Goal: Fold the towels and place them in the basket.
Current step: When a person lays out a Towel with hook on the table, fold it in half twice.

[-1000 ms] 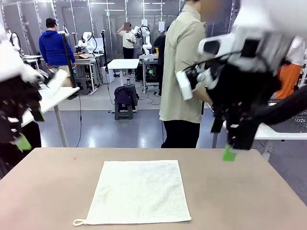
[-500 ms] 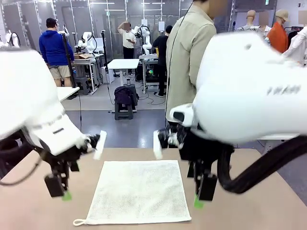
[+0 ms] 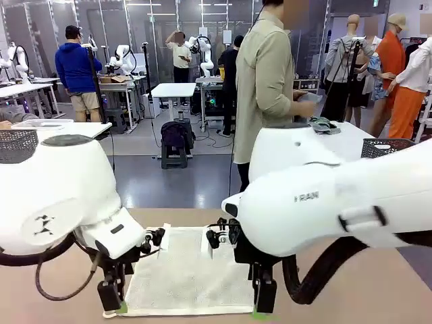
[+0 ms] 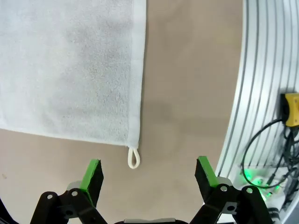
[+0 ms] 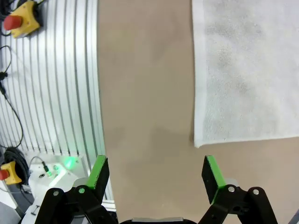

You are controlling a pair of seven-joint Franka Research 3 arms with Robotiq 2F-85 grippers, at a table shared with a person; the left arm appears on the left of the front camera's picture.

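The brown table (image 3: 398, 290) carries one off-white towel (image 3: 189, 270), lying flat and unfolded in the middle, close to the robot's edge. Two white arms hang low over it. The left arm (image 3: 61, 189) and the right arm (image 3: 337, 202) block much of the tabletop and the towel's side edges in the front view. Several people stand beyond the far edge. Two dark lattice baskets sit on tables farther back, one at the left (image 3: 17, 145) and one at the right (image 3: 385, 147). The left gripper (image 4: 149, 175) hovers with jaws spread wide, just short of the towel's single corner loop (image 4: 133, 157). The right gripper (image 5: 156, 175), jaws equally spread, hovers beside the other near corner and holds nothing.
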